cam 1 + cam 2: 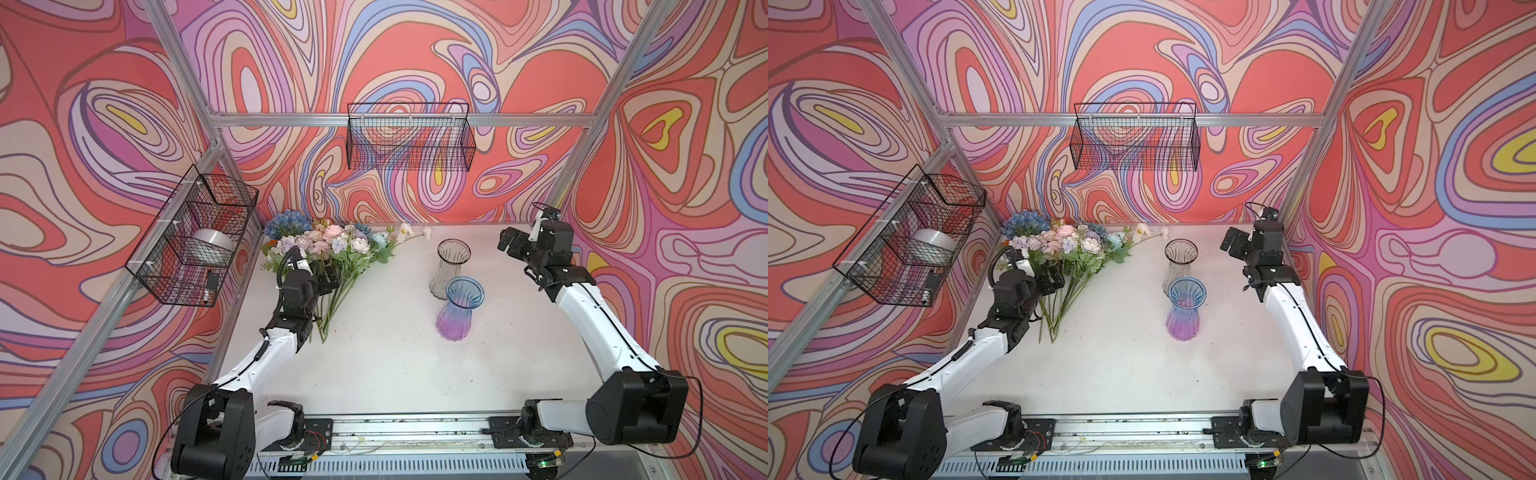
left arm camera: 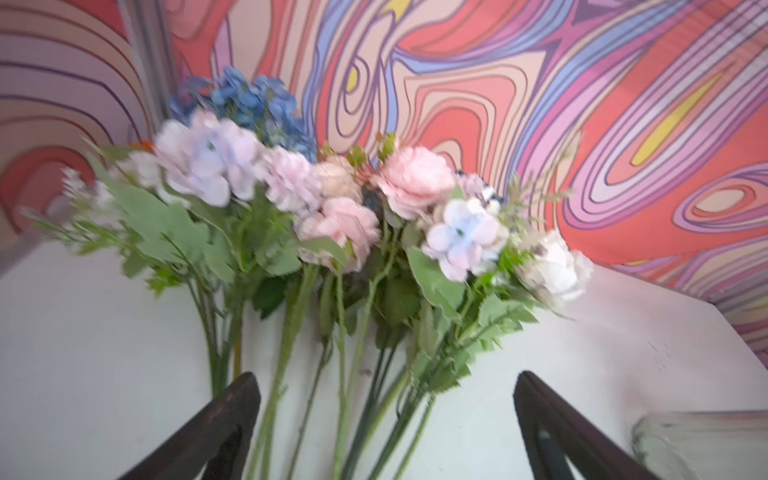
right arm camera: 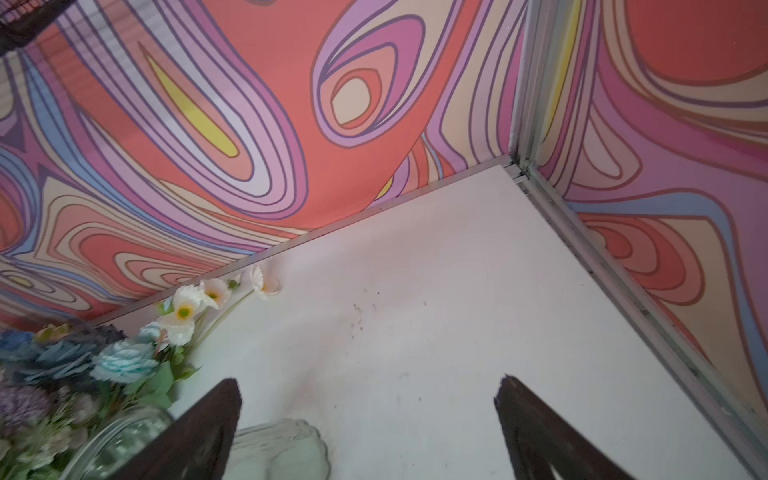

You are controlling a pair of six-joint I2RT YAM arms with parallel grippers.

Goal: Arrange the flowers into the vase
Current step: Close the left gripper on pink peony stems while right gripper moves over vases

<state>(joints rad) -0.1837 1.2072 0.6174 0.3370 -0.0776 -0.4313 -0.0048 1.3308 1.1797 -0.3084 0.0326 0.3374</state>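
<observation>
Nearest on the white surface (image 1: 374,365) stands the ribbed blue-to-purple glass vase (image 1: 457,311), upright and empty. Just behind it is the clear smoky ribbed glass vase (image 1: 452,266), also upright and empty; whether the two touch cannot be told.

Further back on the left lies the bunch of artificial long-stemmed flowers (image 1: 332,249), flat on the surface. Their cut ends fan toward the near side, and the blue, pink, lilac and white heads are piled into the far left corner. A spray of white poppies (image 3: 185,309) reaches out toward the clear vase. No flower is in a vase yet.

The left pincer (image 2: 386,386) is held over the green stems (image 2: 340,353), spread wide with nothing between its fingers. The left wrist view is blurred, so I cannot tell if a finger touches a stem. The right pincer (image 1: 509,243) is raised at the far right, apart from both vases, equally wide and empty.

The flowers look light, with springy plastic stems and soft cloth heads that would crush or shed under a squeeze. The place to grip is probably a bare stretch of stem below the leaves, near the lower half, so the head can be steered. The stems cross and the leaves interlock, so lifting one will likely drag its neighbours. The glass vases are narrow-waisted and may tip if a stem pushes on the rim.
</observation>
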